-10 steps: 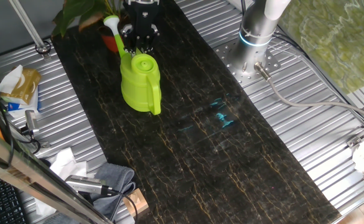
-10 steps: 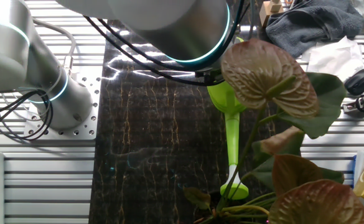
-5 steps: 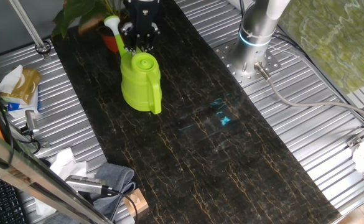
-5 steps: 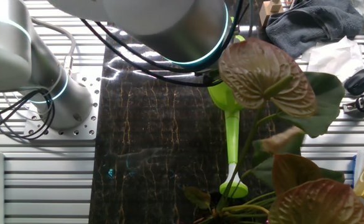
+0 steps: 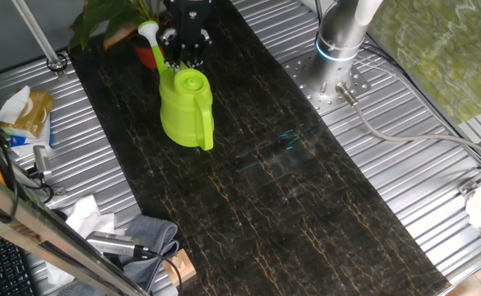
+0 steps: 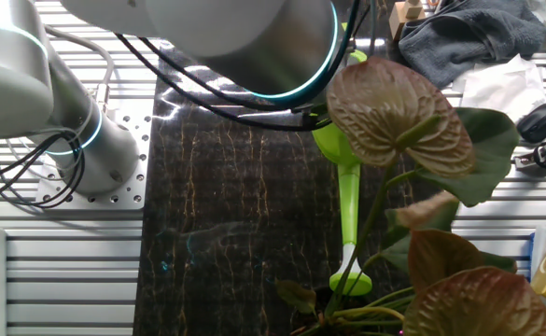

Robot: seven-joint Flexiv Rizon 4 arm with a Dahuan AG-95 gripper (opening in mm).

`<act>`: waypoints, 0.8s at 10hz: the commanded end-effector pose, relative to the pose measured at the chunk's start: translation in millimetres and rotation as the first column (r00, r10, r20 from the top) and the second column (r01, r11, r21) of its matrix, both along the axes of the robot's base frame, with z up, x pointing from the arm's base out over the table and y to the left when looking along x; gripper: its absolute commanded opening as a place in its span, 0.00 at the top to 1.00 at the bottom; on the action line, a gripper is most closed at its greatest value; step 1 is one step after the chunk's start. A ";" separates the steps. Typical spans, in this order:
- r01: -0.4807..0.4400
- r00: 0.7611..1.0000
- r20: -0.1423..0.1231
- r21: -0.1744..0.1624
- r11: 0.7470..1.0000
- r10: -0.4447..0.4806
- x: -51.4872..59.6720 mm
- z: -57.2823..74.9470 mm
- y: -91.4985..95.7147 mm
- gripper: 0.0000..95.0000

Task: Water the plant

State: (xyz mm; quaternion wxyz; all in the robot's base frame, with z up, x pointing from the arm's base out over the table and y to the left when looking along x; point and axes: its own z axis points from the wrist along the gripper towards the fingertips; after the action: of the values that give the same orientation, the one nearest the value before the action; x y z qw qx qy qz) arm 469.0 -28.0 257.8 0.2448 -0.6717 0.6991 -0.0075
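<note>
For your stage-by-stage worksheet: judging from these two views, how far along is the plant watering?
Done: the watering can is held up above the dark mat beside the plant, its spout rose reaching over the leaves. In hand: the gripper holds the can by its top. Left: no pouring or water is visible, so whether the plant got water is unclear.

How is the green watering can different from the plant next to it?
The watering can is bright lime green with some white at the spout's end; the plant has dark green and reddish-brown leaves. The can is smooth plastic with a long thin spout; the plant has broad, veined leaves on thin stems. The can is held above the black mat; the plant grows from an orange-red pot. Both are at the same end of the table.
</note>
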 end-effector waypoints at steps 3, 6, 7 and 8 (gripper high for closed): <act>0.007 1.000 0.009 0.014 1.000 -0.008 0.0 2.4 0.6 1.00; 0.008 1.000 0.014 0.027 1.000 -0.008 -0.6 4.5 0.7 1.00; 0.006 1.000 0.017 0.031 1.000 -0.007 -0.6 4.7 0.6 1.00; 0.004 1.000 0.018 0.034 0.999 -0.005 -0.6 5.1 0.1 1.00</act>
State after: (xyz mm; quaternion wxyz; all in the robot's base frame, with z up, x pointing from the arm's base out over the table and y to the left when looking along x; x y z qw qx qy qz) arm 467.6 -28.4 262.5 0.2621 -0.6663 0.6981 -0.0019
